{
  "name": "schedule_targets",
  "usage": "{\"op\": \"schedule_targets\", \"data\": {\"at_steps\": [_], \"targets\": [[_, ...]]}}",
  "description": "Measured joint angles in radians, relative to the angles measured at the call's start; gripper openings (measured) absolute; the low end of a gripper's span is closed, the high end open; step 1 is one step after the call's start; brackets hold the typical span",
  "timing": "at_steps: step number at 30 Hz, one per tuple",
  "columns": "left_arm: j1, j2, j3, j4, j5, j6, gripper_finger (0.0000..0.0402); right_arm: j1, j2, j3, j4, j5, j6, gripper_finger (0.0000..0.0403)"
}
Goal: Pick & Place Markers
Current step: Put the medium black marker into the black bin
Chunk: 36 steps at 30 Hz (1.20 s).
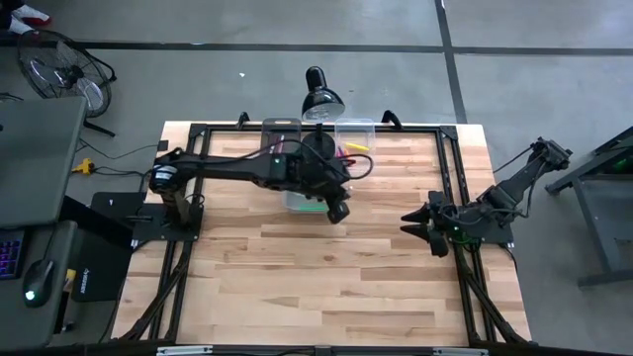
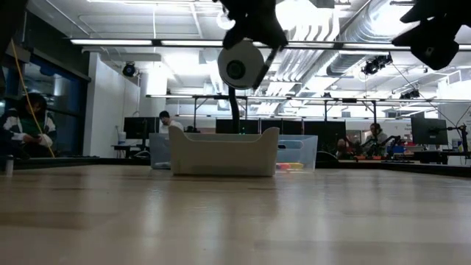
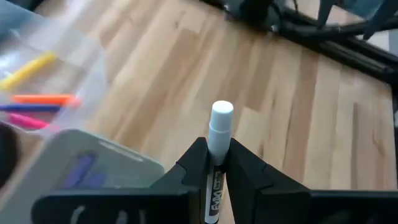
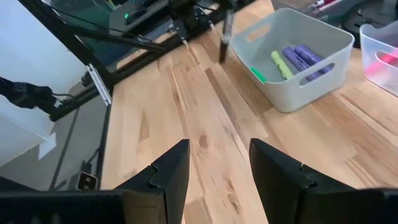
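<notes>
The left gripper (image 3: 214, 171) is shut tight on a white marker (image 3: 219, 134), pinching it around its middle so the white cap sticks out past the fingertips — a good hold for carrying a thin pen without letting it roll or slip. From above, this gripper (image 1: 338, 210) hangs just past the near edge of the white bin (image 1: 300, 202), so the marker is up in the air, not yet lying in any bin. The right wrist view shows it as a dark stick (image 4: 224, 37) pointing down close to the rim of the white bin (image 4: 292, 74). Inside that bin lie a yellow-green marker (image 4: 281, 64), two purple markers (image 4: 303, 58) and a green one (image 4: 257, 74), so it looks like the place where the pens get dropped. Beside it stands a clear bin (image 3: 37, 74) holding a yellow marker (image 3: 28, 70), an orange one (image 3: 45, 99) and a pink one (image 3: 28, 121) — most likely the pile being picked from. The white marker probably has to move over the white bin before the fingers let go, or it could fall on the table (image 1: 297, 277). The right gripper (image 4: 214, 171) waits well apart near the table's right edge, its fingers spread with nothing between them. A black lamp (image 1: 321, 96) stands behind the bins.
</notes>
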Motion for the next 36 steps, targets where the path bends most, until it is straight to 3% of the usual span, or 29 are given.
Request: {"op": "schedule_targets", "data": {"at_steps": [9, 16, 23, 28, 36], "targets": [[0.037, -0.120, -0.062, -0.115, -0.125, -0.015, 0.0034, 0.000, 0.000, 0.000, -0.061, 0.002, 0.044, 0.0156], [0.037, -0.297, -0.296, -0.115, -0.199, -0.114, 0.0035, 0.000, 0.000, 0.000, -0.066, 0.014, 0.039, 0.0156], [0.083, -0.478, -0.576, 0.106, -0.233, -0.220, 0.0035, -0.002, 0.001, 0.000, -0.065, 0.022, 0.037, 0.0156], [0.243, -0.531, -0.672, 0.132, -0.168, -0.237, 0.0035, -0.002, 0.001, 0.000, -0.063, 0.029, 0.056, 0.0156], [0.620, -0.516, -0.679, 0.173, 0.135, -0.184, 0.0035, -0.002, 0.003, 0.000, -0.035, 0.060, 0.081, 0.0156]]}}
